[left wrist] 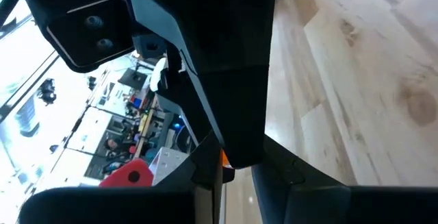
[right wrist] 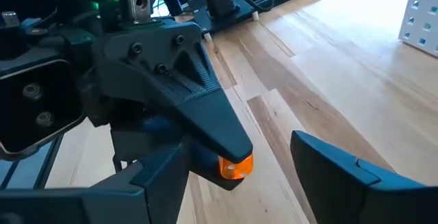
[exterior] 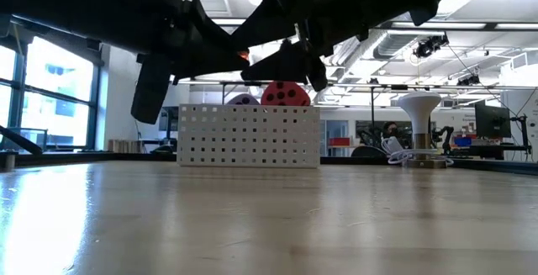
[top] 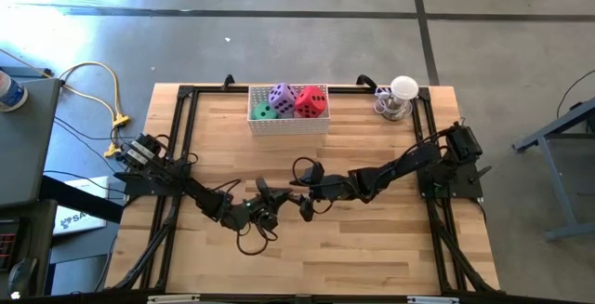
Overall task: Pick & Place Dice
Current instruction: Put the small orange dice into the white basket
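A white perforated basket [top: 288,125] stands at the table's far edge with the green die [top: 265,111], the purple die [top: 282,97] and the red die [top: 311,101] in it. The pink die is in no view. My two grippers meet above the middle of the table, lifted clear of it in the low view: the left gripper [top: 265,204] from the left, the right gripper [top: 305,192] from the right. The right gripper [right wrist: 241,148] is open, its fingers on either side of the left gripper's tip [right wrist: 219,138]. A small orange piece [right wrist: 236,166] shows at that tip; what it is I cannot tell.
A white mushroom-shaped object [top: 403,90] with a cable stands at the table's far right corner, to the right of the basket [exterior: 248,136]. A black frame [top: 186,137] runs along the table's edges. Bare wood [top: 307,257] lies toward the near edge.
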You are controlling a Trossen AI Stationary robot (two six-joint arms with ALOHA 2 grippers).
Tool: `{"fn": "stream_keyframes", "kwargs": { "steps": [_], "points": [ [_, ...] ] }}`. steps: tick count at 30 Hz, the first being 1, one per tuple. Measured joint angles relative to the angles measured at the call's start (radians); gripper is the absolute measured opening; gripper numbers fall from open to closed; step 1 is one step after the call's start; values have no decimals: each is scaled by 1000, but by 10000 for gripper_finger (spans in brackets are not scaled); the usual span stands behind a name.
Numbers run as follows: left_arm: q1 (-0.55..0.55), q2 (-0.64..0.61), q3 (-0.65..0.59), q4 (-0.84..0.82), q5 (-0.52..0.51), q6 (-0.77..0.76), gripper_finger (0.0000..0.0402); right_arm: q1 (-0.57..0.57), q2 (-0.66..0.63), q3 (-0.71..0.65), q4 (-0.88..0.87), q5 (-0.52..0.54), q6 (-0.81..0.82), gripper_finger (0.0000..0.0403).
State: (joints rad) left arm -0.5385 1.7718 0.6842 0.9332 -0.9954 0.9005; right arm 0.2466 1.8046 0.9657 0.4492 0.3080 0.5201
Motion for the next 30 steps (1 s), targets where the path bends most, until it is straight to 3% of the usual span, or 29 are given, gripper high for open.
{"fn": "stream_keyframes", "kwargs": {
  "steps": [10, 25, 30],
  "points": [
    [0, 1, 0, 37, -77, -5, 48, -7, -2, 2, 6, 7, -15, 186],
    [2, 1, -1, 51, -99, -16, 49, -7, -2, 2, -2, 5, -75, 47],
    [2, 1, -1, 52, -102, -12, 55, -7, -2, 2, -2, 5, -79, 38]
  ]
}}
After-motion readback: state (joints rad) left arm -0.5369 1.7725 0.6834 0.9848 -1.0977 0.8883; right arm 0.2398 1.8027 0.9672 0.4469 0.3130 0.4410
